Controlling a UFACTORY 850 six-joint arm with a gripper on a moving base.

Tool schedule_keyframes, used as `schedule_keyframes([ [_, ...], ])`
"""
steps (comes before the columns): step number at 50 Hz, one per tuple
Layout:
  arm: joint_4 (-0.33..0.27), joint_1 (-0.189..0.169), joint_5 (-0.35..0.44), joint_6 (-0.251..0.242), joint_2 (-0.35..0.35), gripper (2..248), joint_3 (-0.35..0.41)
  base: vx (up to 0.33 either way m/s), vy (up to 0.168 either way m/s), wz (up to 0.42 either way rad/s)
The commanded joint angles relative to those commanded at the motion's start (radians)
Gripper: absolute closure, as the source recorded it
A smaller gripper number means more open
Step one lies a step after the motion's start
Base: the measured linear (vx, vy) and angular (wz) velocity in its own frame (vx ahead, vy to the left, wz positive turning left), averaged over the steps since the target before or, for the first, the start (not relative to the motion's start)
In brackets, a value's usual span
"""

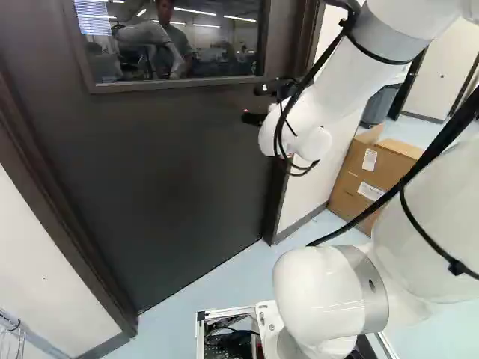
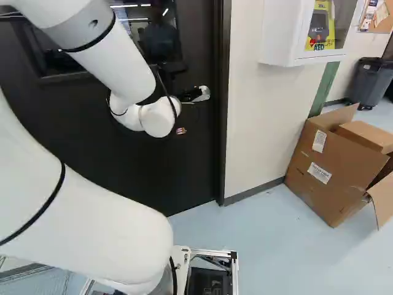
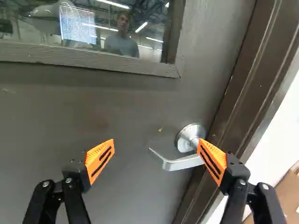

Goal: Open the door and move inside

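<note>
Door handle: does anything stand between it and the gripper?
Nothing visible stands between the gripper and the door handle. In the wrist view, one finger's orange pad covers part of it from the camera.

arm (image 1: 348, 71) bent, reaching fwd of base | wrist (image 1: 288, 134) extd | fingers (image 1: 254, 118) wide apart, tips fwd
</note>
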Motion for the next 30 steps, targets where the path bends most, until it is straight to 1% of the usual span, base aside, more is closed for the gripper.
schedule_keyframes([
  [18,-0.117,-0.038,0.0,0.0,-0.033,3,-0.032,0.0,0.0,0.0],
  [23,-0.134,-0.045,0.0,0.0,-0.045,3,-0.044,0.0,0.0,0.0],
  [30,-0.141,-0.049,0.0,0.0,-0.065,3,-0.062,0.0,0.0,0.0],
])
